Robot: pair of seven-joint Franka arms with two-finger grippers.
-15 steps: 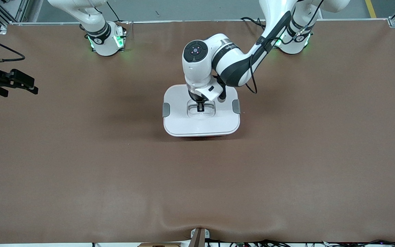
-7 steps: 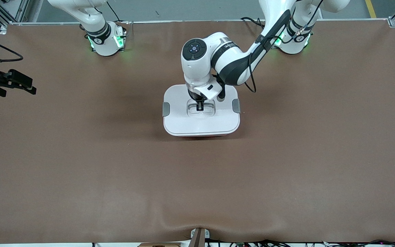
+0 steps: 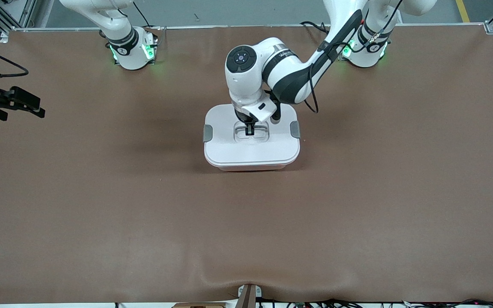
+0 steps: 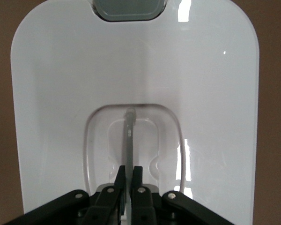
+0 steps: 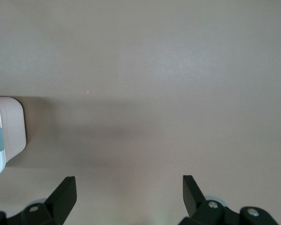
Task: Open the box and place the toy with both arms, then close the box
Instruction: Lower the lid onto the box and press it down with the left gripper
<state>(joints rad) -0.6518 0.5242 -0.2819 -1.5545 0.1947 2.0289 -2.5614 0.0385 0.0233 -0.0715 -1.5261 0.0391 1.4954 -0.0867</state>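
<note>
Brown table (image 3: 101, 205) bears the lidded box (image 3: 251, 149), left end effector (image 3: 249, 131) pinching its handle (image 4: 129, 136); right end effector (image 5: 129, 197) spread.

Bright overhead light, lid (image 4: 136, 70) glare

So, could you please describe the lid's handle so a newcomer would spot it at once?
On the brown table stands one box under a white lid. In the lid's recessed middle rises a thin grey handle, pinched by the left gripper; the flat grey clips sit at the lid's ends.
</note>
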